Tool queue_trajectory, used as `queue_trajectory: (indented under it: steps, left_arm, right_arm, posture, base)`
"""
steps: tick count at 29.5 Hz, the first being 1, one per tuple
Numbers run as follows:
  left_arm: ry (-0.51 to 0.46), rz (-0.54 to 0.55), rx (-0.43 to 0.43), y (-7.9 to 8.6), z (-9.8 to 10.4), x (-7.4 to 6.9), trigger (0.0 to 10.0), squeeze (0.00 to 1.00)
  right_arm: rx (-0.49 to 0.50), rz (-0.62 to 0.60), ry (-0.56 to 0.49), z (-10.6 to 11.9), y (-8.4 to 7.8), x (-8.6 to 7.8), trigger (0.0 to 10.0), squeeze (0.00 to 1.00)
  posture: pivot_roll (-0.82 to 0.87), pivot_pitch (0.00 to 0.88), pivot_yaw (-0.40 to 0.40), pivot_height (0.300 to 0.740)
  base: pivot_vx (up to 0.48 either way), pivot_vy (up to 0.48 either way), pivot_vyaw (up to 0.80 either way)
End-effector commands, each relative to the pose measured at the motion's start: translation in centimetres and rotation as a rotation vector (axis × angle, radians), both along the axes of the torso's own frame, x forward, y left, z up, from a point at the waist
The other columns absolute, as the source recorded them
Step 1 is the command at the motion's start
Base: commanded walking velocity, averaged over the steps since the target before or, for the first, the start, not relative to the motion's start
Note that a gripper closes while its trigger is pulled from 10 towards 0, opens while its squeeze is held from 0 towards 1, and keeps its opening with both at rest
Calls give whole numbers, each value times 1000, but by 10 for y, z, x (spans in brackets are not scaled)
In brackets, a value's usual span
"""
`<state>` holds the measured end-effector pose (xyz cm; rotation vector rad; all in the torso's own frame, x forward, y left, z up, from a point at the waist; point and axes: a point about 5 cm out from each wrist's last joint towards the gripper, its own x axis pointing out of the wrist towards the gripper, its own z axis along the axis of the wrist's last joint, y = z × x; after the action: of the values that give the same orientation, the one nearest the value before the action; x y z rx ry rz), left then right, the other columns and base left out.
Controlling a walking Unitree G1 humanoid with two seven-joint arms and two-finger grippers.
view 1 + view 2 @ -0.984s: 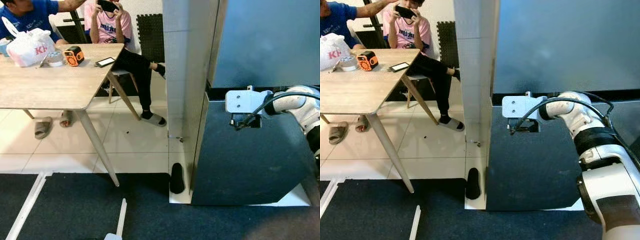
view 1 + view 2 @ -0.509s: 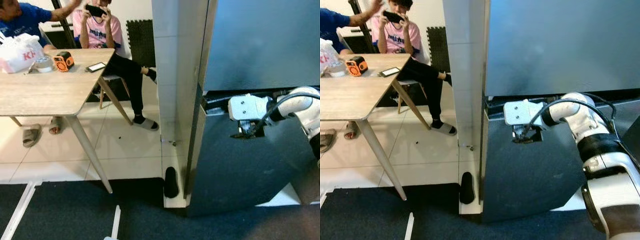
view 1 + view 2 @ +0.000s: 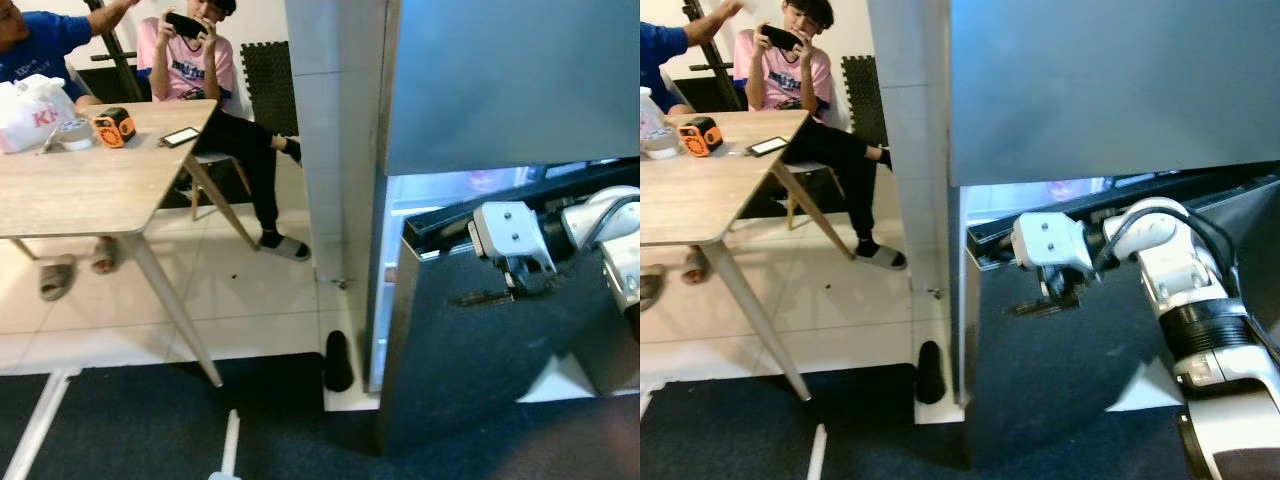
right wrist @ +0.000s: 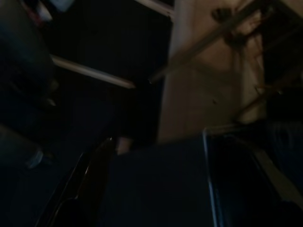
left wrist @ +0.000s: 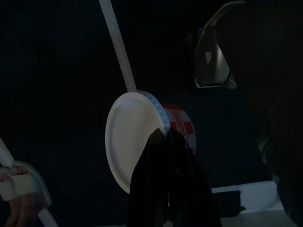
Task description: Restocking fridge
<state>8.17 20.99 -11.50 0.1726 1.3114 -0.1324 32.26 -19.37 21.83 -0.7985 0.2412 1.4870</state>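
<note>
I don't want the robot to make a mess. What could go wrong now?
The right tool hooks the top edge of the lower fridge door, which is only partly open; it might slip off. The left tool grips a tub by its rim and could drop it. A black slipper lies by the fridge, near the door's swing.

You're in a home's dining area. A tall fridge (image 3: 510,90) stands by a wooden table (image 3: 90,185) on a tiled floor (image 3: 270,295); two people (image 3: 200,60) sit there, with slippers (image 3: 56,277) underneath.
</note>
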Motion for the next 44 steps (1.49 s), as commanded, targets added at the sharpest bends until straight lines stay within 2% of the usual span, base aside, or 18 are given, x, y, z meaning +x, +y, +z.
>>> queue_trajectory:
  steps: [1, 9, 15, 17, 18, 22, 25, 27, 30, 34, 35, 36, 38, 39, 41, 42, 43, 44]
  left_arm:
    - [-45, -2, -5, 0, 3, 11, 10000, 0]
    - [-45, -8, -4, 0, 3, 12, 10000, 0]
    - [-44, -8, -4, 1, 3, 11, 10000, 0]
    - [-44, -7, -4, 0, 3, 11, 10000, 0]
    - [-44, -7, -4, 0, 3, 11, 10000, 0]
    - [-50, 6, 0, 1, 3, 12, 10000, 0]
    - [-51, 9, 1, 1, 3, 12, 10000, 0]
    - [-60, 20, 9, 3, 4, 13, 10000, 0]
    - [-67, 25, 16, 5, 4, 15, 10000, 0]
    - [-88, 46, 47, 14, 8, 21, 10000, 0]
    - [-88, 46, 47, 14, 8, 21, 10000, 0]
    - [-92, 46, 65, 19, 9, 23, 10000, 0]
    - [-92, 46, 65, 19, 9, 23, 10000, 0]
    - [-92, 38, 86, 23, 10, 23, 10000, 0]
    - [-92, 38, 86, 23, 10, 23, 10000, 0]
    - [-86, 19, 112, 28, 11, 23, 10000, 0]
    - [-75, -7, 152, 34, 12, 21, 10000, 0]
    - [-75, -7, 152, 34, 12, 21, 10000, 0]
  right_arm:
    - [61, 42, 11, 4, 7, -4, 10000, 0]
    - [341, 266, 116, 13, 40, -40, 10000, 0]
    - [272, 243, 228, -19, 45, -47, 10000, 0]
    - [217, 195, 351, -54, 44, -53, 10000, 0]
    - [217, 195, 351, -54, 44, -53, 10000, 0]
    - [115, -44, 521, -124, 30, -56, 10000, 0]
    - [99, -104, 535, -135, 27, -56, 10000, 0]
    - [20, -334, 549, -171, 14, -57, 10000, 0]
    - [-37, -475, 573, -193, 4, -63, 10000, 0]
    - [-125, -794, 624, -240, -15, -88, 10000, 0]
    - [-125, -794, 624, -240, -15, -88, 10000, 0]
    - [-133, -907, 630, -251, -21, -97, 10000, 0]
    - [-133, -907, 630, -251, -21, -97, 10000, 0]
    - [-138, -1028, 622, -261, -27, -105, 10000, 0]
    - [-138, -1028, 622, -261, -27, -105, 10000, 0]
    - [-138, -1154, 618, -270, -33, -114, 10000, 0]
    - [-138, -1266, 615, -277, -38, -124, 5529, 0]
    - [-138, -1266, 615, -277, -38, -124, 5529, 0]
  posture:
    - [-29, 0, 15, 740]
    - [-29, 0, 19, 740]
    - [-29, 0, 19, 740]
    - [-30, 0, 16, 740]
    - [-30, 0, 16, 740]
    - [-29, 0, 13, 740]
    - [-29, 0, 13, 740]
    - [-28, 0, 13, 740]
    - [-28, 0, 13, 740]
    - [-27, 0, 14, 740]
    - [-27, 0, 14, 740]
    - [-27, 0, 14, 740]
    - [-27, 0, 14, 740]
    - [-27, 0, 14, 740]
    - [-27, 0, 14, 740]
    - [-29, 0, 21, 740]
    - [-28, 0, 22, 740]
    - [-28, 0, 22, 740]
  base:
    - [0, 0, 0]
    - [0, 0, 0]
    - [0, 0, 0]
    - [0, 0, 0]
    - [0, 0, 0]
    - [0, 0, 0]
    - [0, 0, 0]
    - [0, 0, 0]
    - [0, 0, 0]
    - [0, 0, 0]
    - [0, 0, 0]
    - [0, 0, 0]
    - [0, 0, 0]
    - [0, 0, 0]
    - [0, 0, 0]
    - [0, 0, 0]
    - [0, 0, 0]
    - [0, 0, 0]
